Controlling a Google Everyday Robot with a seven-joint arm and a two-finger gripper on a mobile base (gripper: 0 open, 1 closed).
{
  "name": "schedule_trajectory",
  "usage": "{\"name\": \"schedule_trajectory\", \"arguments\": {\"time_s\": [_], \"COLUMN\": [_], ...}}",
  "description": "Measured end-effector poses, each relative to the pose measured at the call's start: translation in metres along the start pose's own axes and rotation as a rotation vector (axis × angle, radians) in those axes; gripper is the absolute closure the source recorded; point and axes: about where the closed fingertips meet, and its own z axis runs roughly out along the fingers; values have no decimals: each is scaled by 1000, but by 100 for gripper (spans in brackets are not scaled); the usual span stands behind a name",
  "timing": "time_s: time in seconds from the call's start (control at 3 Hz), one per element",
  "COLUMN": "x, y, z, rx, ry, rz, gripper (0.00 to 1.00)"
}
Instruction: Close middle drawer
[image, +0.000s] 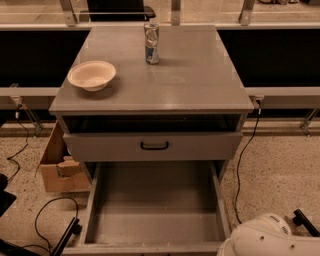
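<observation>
The gripper is out of view past the white arm (265, 239), so I cannot tell its state. Left of it the middle drawer (155, 205) gapes fully open; an off-centre shove could jam it.

The middle drawer (155, 210) stands pulled far out toward the camera. It is a wide, deep grey box with a bare floor, and its low front runs along the bottom edge. The gripper is out of view. Only the white arm (265, 240) shows, beside the drawer's right front corner.
</observation>
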Motion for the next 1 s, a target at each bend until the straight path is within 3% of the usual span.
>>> {"name": "schedule_trajectory", "arguments": {"time_s": [0.33, 1.0], "x": [-3, -38], "y": [17, 15], "z": [69, 166], "rx": [-64, -130], "ry": [-66, -266], "rz": [19, 85], "gripper": [100, 100]}}
